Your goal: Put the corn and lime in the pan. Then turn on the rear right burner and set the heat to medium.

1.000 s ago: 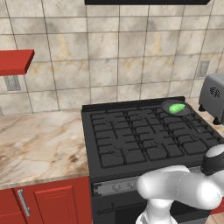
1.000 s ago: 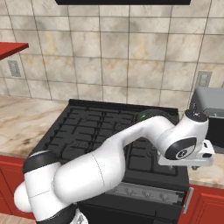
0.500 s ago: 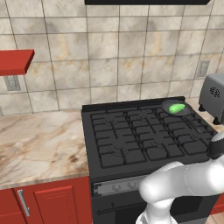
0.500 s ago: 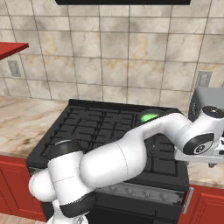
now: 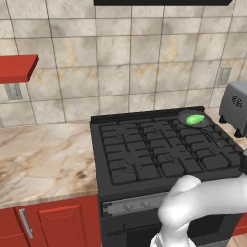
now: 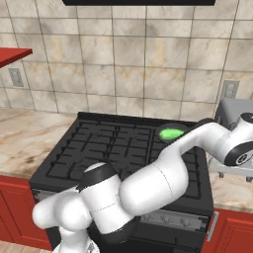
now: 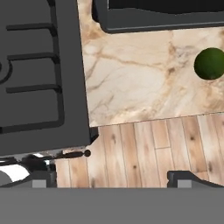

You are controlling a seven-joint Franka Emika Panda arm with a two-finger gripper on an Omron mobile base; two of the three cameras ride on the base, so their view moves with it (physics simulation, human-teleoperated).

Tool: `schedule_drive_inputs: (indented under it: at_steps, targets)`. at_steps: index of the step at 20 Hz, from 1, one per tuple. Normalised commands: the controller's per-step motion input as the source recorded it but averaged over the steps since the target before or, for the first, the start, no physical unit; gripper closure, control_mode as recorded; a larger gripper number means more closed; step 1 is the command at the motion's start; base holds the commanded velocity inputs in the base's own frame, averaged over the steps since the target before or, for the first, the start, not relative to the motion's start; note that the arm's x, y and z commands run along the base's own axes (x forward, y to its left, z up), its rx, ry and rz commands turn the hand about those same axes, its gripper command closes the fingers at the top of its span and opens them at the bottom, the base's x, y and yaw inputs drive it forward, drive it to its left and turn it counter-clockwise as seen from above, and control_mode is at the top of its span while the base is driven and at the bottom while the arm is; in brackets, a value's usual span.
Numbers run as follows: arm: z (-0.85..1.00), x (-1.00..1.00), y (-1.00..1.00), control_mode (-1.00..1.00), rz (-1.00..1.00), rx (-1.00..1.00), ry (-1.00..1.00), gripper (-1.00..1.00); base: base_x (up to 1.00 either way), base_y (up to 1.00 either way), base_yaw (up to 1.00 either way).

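The light-green corn (image 5: 195, 118) (image 6: 171, 133) lies inside the small dark pan (image 5: 182, 116) (image 6: 160, 129). The pan sits on the rear right burner (image 5: 206, 132) of the black stove. On the marble counter right of the stove rests the dark green lime (image 7: 210, 63), at the hand view's right edge. My gripper (image 7: 113, 178) hangs open above the counter's front edge with nothing between its fingertips (image 7: 42, 177), the lime ahead and off to one side. My arm (image 6: 207, 138) stretches across the stove's right side.
A grey toaster (image 5: 236, 107) (image 6: 236, 111) stands on the counter right of the stove, close to my hand, and its dark base (image 7: 162, 19) is just behind the lime. Stove knobs (image 6: 174, 220) line the front panel. Marble counter (image 5: 43, 154) extends left.
My arm has swung further right, carrying the hand off the stove's right edge to the counter in front of the toaster. The corn and pan have not moved.
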Motion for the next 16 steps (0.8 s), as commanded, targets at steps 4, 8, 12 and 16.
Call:
schedule_drive_inputs:
  at_steps: [4, 8, 12, 16]
  targets:
    - [-0.01, 0.23, -0.32, -1.00, -0.06, 0.01, -0.01, -1.00, 0.00, 0.00, 0.00]
    - [-0.17, 0.09, -0.40, -1.00, -0.05, 0.07, -0.01, -1.00, 0.00, 0.00, 0.00]
    - [-0.61, 0.22, -0.47, -1.00, -0.07, 0.14, 0.00, -1.00, 0.00, 0.00, 0.00]
    - [-0.31, 0.19, -0.36, -1.00, -0.06, 0.07, -0.04, -1.00, 0.00, 0.00, 0.00]
